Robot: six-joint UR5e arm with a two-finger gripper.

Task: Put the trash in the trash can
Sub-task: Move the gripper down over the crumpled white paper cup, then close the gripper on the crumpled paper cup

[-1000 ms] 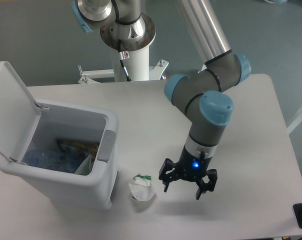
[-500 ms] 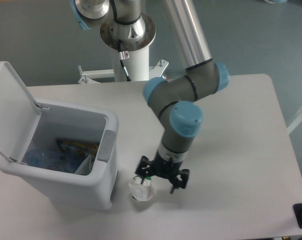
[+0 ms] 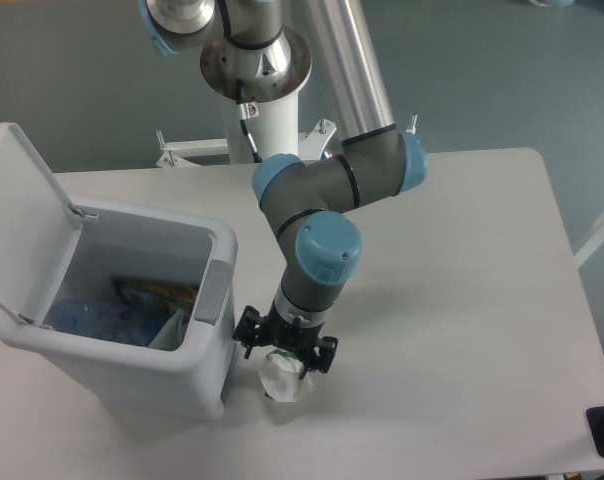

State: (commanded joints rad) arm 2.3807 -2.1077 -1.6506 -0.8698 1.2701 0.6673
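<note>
I've got the gripper (image 3: 284, 350) low over the crumpled white wrapper (image 3: 283, 379), which lies on the table (image 3: 482, 300) near the front edge, just right of the trash can (image 3: 122, 320). The fingers are spread wide, one on each side of the wrapper's top, nothing clamped between them. The bin's lid (image 3: 17, 215) stands tipped open to the left. Inside I can see a crushed clear bottle (image 3: 92, 320) and a colourful packet (image 3: 154, 296) at the bottom.
</note>
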